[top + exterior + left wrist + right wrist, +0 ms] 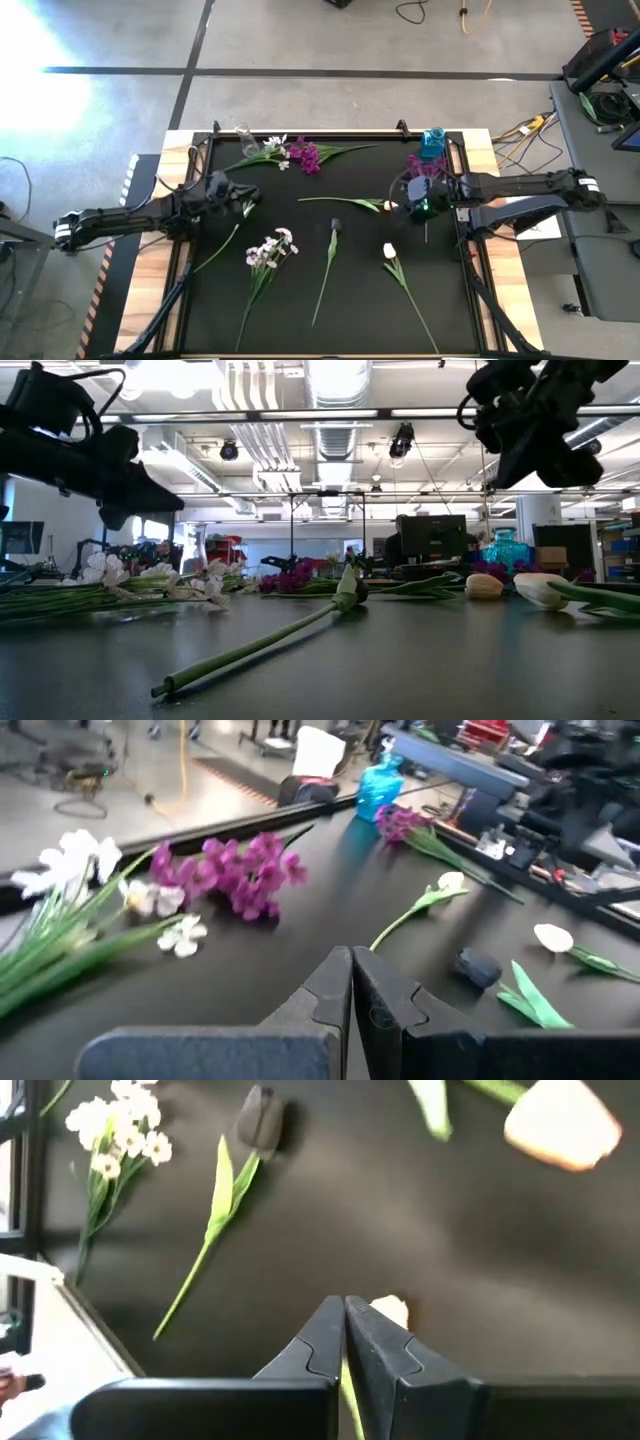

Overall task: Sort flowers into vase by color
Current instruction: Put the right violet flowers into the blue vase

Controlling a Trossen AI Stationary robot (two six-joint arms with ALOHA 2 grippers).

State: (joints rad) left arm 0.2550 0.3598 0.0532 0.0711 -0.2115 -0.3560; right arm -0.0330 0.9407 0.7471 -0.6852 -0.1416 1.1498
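Observation:
My left gripper [238,192] [350,982] is shut and empty, raised over the mat's left part. My right gripper [402,196] [345,1320] is shut and empty, raised over the mat's right part, beside a cream tulip [386,205]. On the black mat [300,300] lie a dark tulip [335,225], a white spray [270,248], a white-cream tulip [389,250], a white spray [272,150] and a magenta spray [306,155] at the far edge. Another magenta spray [420,163] lies by the blue vase [432,143].
A clear glass vase [243,135] is at the far left of the mat and the blue vase at the far right corner. A loose green stem [220,245] lies at the left. The mat has a raised black frame [470,250] along its sides.

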